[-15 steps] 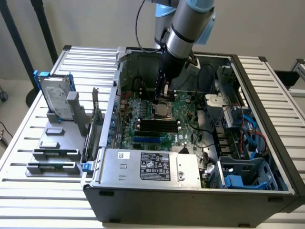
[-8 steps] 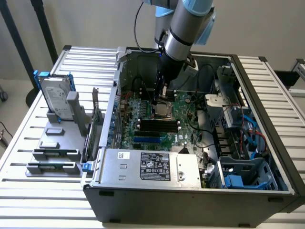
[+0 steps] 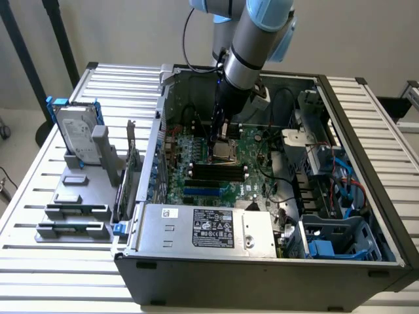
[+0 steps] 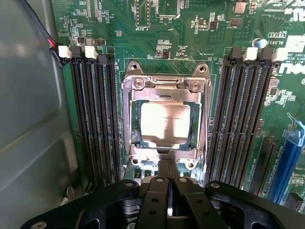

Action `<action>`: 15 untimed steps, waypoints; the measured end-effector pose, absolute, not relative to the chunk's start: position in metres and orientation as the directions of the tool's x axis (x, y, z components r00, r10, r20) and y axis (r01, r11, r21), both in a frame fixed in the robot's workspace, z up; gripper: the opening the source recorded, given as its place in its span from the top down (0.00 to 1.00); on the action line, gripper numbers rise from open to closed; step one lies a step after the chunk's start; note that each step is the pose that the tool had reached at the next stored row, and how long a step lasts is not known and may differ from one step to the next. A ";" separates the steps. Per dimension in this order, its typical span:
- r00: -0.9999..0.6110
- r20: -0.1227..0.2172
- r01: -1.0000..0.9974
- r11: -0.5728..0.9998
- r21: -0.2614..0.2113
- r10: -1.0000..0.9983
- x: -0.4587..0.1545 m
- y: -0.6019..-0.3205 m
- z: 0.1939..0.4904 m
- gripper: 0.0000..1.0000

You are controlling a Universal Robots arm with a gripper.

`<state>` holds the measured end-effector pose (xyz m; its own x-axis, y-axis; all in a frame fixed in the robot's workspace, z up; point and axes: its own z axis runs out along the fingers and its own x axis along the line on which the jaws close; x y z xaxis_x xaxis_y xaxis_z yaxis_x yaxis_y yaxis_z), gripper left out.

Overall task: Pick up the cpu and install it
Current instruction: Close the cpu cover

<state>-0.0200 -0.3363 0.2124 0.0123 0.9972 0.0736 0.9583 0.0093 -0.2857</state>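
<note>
1. I see the gripper (image 4: 167,163) with its two fingers pressed together and nothing between them; it is closed and empty.
2. In the exterior view, the gripper (image 3: 215,139) reaches straight down into the open computer case (image 3: 340,268), with its tips low over the green motherboard (image 3: 252,147).
3. The cpu (image 4: 165,125) is not in the gripper. It lies flat in the opening of the metal socket frame (image 4: 127,125), just beyond the fingertips, silver top facing up.
4. The fingertips are over the near edge of that frame. I cannot tell whether they touch it.
5. Banks of black memory slots (image 4: 95,119) run along both sides of the socket, level with the cpu.
6. Well apart from the gripper, outside the case towards the exterior view's left, a silver hard drive (image 3: 77,134) in a blue bracket stands upright in a grey rack (image 3: 105,154) on the slatted table (image 3: 124,82).
</note>
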 end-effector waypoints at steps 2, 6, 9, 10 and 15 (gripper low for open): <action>0.012 0.075 0.959 0.009 -0.285 0.997 -0.020 -0.336 0.210 0.89; 0.012 0.075 0.959 0.010 -0.283 0.997 -0.020 -0.336 0.207 0.89; 0.012 0.075 0.959 0.010 -0.283 0.997 -0.020 -0.336 0.205 0.89; 0.012 0.075 0.959 0.010 -0.282 0.997 -0.020 -0.336 0.205 0.89; 0.012 0.075 0.959 0.010 -0.282 0.997 -0.021 -0.336 0.203 0.89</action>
<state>-0.0207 -0.3363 0.2025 0.0122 0.9971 0.0753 0.9593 0.0095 -0.2823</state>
